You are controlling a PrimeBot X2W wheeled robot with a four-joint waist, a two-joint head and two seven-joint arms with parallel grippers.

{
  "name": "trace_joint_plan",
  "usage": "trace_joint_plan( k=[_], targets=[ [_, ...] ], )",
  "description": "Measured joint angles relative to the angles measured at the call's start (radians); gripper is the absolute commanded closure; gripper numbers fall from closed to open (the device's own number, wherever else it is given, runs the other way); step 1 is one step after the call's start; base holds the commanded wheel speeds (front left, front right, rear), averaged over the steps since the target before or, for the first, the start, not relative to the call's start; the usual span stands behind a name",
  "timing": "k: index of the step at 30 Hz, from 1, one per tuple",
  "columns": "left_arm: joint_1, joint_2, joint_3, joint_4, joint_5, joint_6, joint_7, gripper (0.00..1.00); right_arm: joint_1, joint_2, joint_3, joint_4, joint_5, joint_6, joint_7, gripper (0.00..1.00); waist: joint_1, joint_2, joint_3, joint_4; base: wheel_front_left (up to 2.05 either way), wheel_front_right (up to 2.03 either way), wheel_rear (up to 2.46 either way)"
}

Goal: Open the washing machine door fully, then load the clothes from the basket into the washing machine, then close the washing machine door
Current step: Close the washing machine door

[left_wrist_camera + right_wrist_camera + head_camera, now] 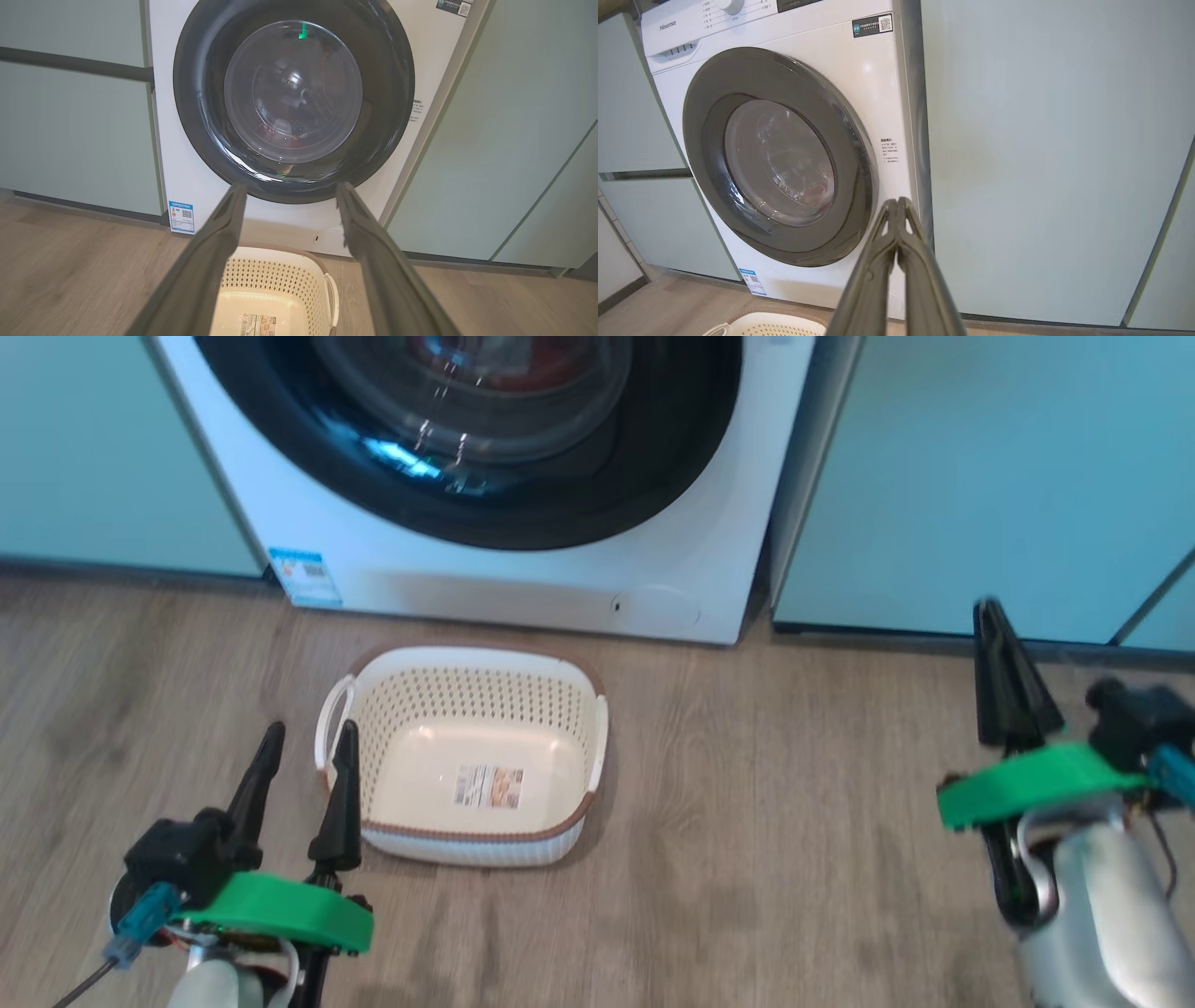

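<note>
Head view: washing machine door [485,495] closed on red clothes [509,366], basket [467,659] empty.
Left gripper [311,733] spread, right gripper [990,612] pinched together, both held clear: work probably done.

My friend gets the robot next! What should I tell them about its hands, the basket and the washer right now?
Left gripper: open, empty, by the left handle of the basket.
Right gripper: shut, empty, off to the right.
Basket: on the floor before the washing machine, empty but for its label.
Washing machine door: looks closed; red clothes show through the glass.
Done: loading and closing, it seems.
Left: probably nothing; perhaps check the door is latched.
</note>
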Motion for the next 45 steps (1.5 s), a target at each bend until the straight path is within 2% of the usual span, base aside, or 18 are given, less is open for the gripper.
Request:
trace_joint_plan(
  k=[4, 9, 14, 15, 16, 17, 25, 45],
  targets=[
    [0.005, 0.000, 0.017, -0.006, -0.001, 0.001, 0.000, 0.00, 0.067, 0.005, -0.002, -0.046, 0.031, 0.000, 0.000, 1.00, 0.0000, 0.0000, -0.030, -0.018, 0.00, 0.00, 0.00],
    [0.042, 0.000, 0.017, -0.007, -0.011, 0.010, 0.000, 0.00, 0.121, 0.007, 0.006, -0.097, 0.011, 0.000, 0.000, 1.00, 0.0000, 0.0000, -0.042, -0.034, 0.00, 0.00, 0.00],
    [0.063, 0.001, 0.014, -0.004, -0.013, 0.011, 0.000, 0.00, 0.158, 0.010, -0.004, -0.101, 0.020, 0.000, 0.000, 1.00, 0.0000, 0.0000, -0.051, -0.041, 0.00, 0.00, 0.00],
    [0.065, 0.001, 0.012, -0.001, -0.014, 0.011, 0.000, 0.00, 0.166, 0.011, -0.009, -0.101, 0.017, 0.000, 0.000, 0.68, 0.0000, 0.0000, -0.052, -0.042, 0.00, 0.00, 0.00],
    [0.065, 0.001, 0.009, 0.003, -0.021, 0.018, 0.000, 0.00, 0.177, 0.011, -0.018, -0.098, 0.021, 0.000, 0.000, 0.24, 0.0000, 0.0000, -0.052, -0.044, 0.00, 0.00, 0.00],
    [0.065, 0.001, 0.007, 0.007, -0.021, 0.019, 0.000, 0.00, 0.182, 0.011, -0.021, -0.093, 0.021, 0.000, 0.000, 0.00, 0.0000, 0.0000, -0.053, -0.045, 0.00, 0.00, 0.00],
    [0.066, 0.001, -0.004, 0.032, -0.053, 0.018, 0.000, 0.00, 0.184, 0.012, -0.026, -0.076, 0.029, 0.000, 0.000, 0.00, 0.0000, 0.0000, -0.052, -0.052, 0.00, 0.00, 0.00],
    [0.081, 0.002, -0.007, 0.053, -0.027, 0.019, 0.000, 0.00, 0.184, 0.012, 0.004, -0.072, 0.029, 0.000, 0.000, 0.00, 0.0000, 0.0000, -0.067, -0.058, 0.00, 0.00, 0.00]
  ],
)
